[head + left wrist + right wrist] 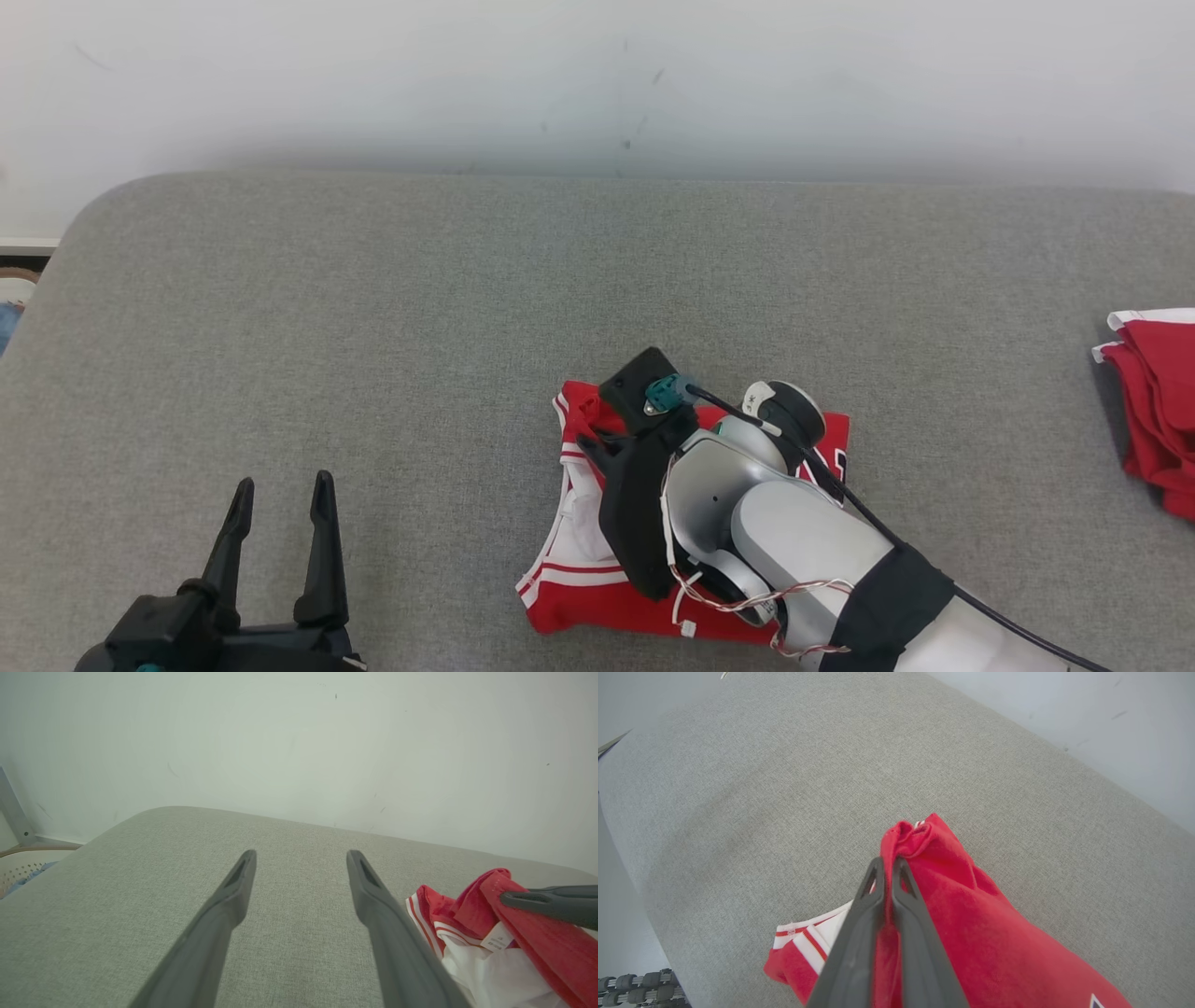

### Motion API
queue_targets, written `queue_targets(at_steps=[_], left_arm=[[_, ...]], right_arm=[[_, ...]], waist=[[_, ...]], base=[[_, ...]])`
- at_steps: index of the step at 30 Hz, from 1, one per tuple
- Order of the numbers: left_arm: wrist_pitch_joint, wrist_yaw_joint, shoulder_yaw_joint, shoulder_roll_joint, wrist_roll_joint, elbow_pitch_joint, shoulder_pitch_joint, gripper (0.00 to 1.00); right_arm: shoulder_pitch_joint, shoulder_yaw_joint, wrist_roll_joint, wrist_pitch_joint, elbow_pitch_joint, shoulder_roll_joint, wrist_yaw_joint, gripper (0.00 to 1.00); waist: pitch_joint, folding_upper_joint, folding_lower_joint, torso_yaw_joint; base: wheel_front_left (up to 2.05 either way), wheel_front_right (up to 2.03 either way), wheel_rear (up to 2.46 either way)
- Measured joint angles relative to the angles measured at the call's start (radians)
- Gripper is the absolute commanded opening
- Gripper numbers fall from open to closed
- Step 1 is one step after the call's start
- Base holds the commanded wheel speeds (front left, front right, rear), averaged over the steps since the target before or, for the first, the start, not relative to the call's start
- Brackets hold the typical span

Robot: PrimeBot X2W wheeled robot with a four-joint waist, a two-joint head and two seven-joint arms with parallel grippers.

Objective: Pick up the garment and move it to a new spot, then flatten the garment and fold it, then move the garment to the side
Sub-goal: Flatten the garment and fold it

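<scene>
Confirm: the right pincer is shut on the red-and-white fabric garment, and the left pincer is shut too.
No: the left pincer stands open, empty, as the left wrist view shows. The right pincer is indeed shut on the red-and-white fabric garment.

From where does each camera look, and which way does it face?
Head view: on the head, facing forward and down at the grey cushion; shows the open left tool and the right forearm over the red garment.
Right wrist view: on the right wrist, looking along the right tool, shut on a garment fold.
Left wrist view: on the left wrist, looking along its spread fingers toward the white wall.
Shared: both wrist views show the right tool gripping the garment.
</scene>
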Motion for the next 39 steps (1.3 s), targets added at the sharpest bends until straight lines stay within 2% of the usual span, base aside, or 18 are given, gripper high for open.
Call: queue_targets(at_steps=[1,2,3,10,13,15,19,24,26,34,39], left_arm=[[0.0,0.0,0.0,0.0,0.0,0.001,0.0,1.0],[0.0,0.0,0.0,0.0,0.0,0.001,0.0,1.0],[0.0,0.0,0.0,0.0,0.0,0.001,0.0,1.0],[-0.003,0.001,0.01,0.001,-0.001,0.006,0.006,1.0],[-0.004,0.002,0.014,0.001,-0.012,0.007,0.01,1.0],[-0.005,0.002,0.019,0.002,-0.012,0.007,0.018,1.0],[-0.012,0.004,0.02,0.004,-0.011,0.005,0.028,1.0],[-0.013,0.009,0.032,0.014,-0.009,-0.012,0.045,1.0],[-0.014,0.01,0.037,0.019,-0.009,-0.017,0.055,1.0],[-0.021,0.013,0.024,0.026,0.022,-0.038,0.061,1.0],[-0.021,0.009,-0.013,0.018,0.039,-0.038,0.053,1.0]], right_arm=[[-0.004,0.008,0.009,-0.001,0.002,0.0,0.0,0.0],[-0.005,0.017,0.019,-0.001,0.005,0.0,0.0,0.2],[-0.005,0.026,0.025,-0.004,0.009,0.0,-0.001,1.0],[-0.013,0.047,0.059,-0.034,0.014,0.0,-0.008,1.0],[-0.014,0.032,0.082,-0.049,-0.006,0.0,-0.007,1.0],[-0.008,0.017,0.087,-0.057,-0.021,0.0,0.005,1.0],[0.008,-0.012,0.083,-0.099,-0.075,-0.017,0.001,1.0],[0.061,-0.12,0.03,-0.211,-0.148,-0.153,-0.039,1.0],[0.096,-0.158,0.017,-0.26,-0.178,-0.188,-0.044,1.0],[0.269,-0.297,-0.034,-0.487,-0.27,-0.22,-0.053,1.0],[0.404,-0.446,-0.059,-0.61,-0.266,-0.191,-0.053,1.0]], waist=[[0.0,0.0,0.0,0.0],[0.0,0.0,0.0,0.001],[0.0,0.0,0.0,0.001],[-0.005,0.0,-0.0001,-0.006],[-0.011,0.0,-0.0002,-0.014],[-0.016,0.0,-0.0001,-0.021],[-0.027,0.0,-0.0002,-0.033],[-0.045,0.0,-0.0001,-0.061],[-0.05,0.0,-0.0002,-0.076],[-0.066,0.0,-0.0001,-0.148],[-0.077,0.0,-0.0002,-0.176]], base=[[0.0,0.0,0.0],[0.0,0.0,0.0],[0.0,0.0,0.0],[0.0,0.0,0.0],[0.0,0.0,0.0],[0.0,0.0,0.0],[0.0,0.0,0.0],[0.0,0.0,0.0],[0.0,0.0,0.0],[0.0,0.0,0.0],[0.0,0.0,0.0]])
